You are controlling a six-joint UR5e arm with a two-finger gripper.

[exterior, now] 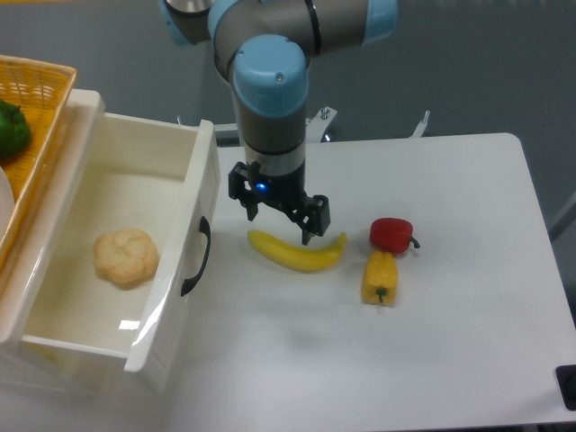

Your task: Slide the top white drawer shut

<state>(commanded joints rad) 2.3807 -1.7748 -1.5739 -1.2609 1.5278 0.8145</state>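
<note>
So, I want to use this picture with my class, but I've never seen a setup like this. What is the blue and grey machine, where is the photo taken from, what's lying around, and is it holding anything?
The photo comes from one fixed camera looking down at a white table. The grey and blue machine is a robot arm reaching down from the top of the picture. At its tip is a black two-finger claw, open and holding nothing.

The claw hangs over a banana. Right of that lie a red pepper and a yellow pepper.

On the left is the top white drawer, pulled open, with a black handle on its front. Inside it lies a round bun. In the top left corner is a woven yellow basket with something green in it.

The drawer is meant to be slid shut; that is not yet done.
</note>
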